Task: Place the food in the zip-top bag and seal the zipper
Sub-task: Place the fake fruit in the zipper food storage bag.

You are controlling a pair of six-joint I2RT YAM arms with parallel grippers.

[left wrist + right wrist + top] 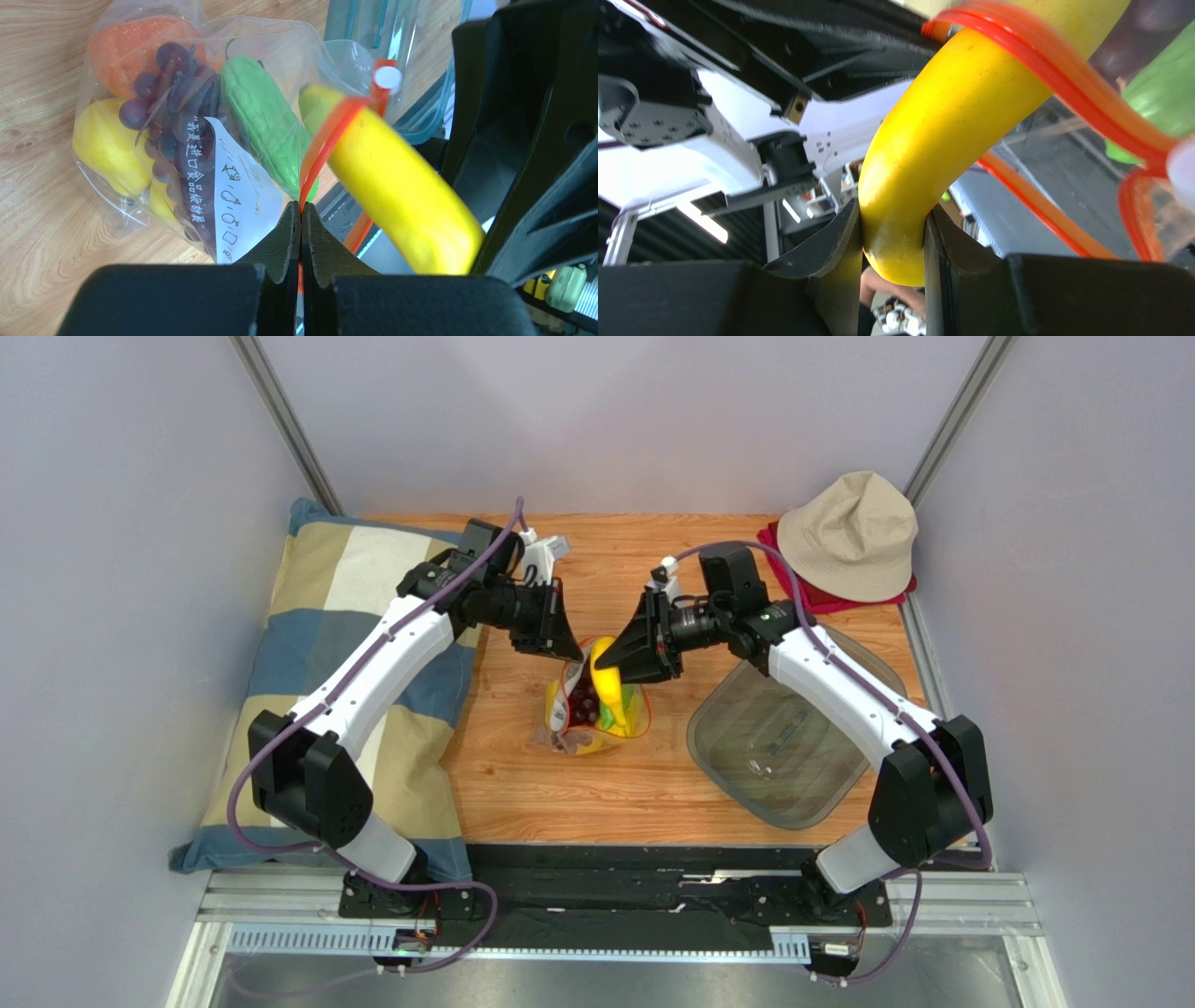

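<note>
The clear zip-top bag [589,717] lies mid-table and holds an orange, grapes [165,105], a yellow fruit [105,147] and a green piece [263,119]. My left gripper [302,210] is shut on the orange-red zipper strip [323,140] at the bag's mouth and lifts it; the white slider [387,79] is at the strip's far end. My right gripper [892,231] is shut on the yellow banana [948,119], whose far end passes through the open zipper loop [1081,91] into the bag. Both grippers meet over the bag in the top view, left [561,637] and right [624,661].
A grey translucent tray [793,735] stands right of the bag. A checked pillow [358,665] lies along the left side. A beige hat [852,532] on a red cloth sits at the back right.
</note>
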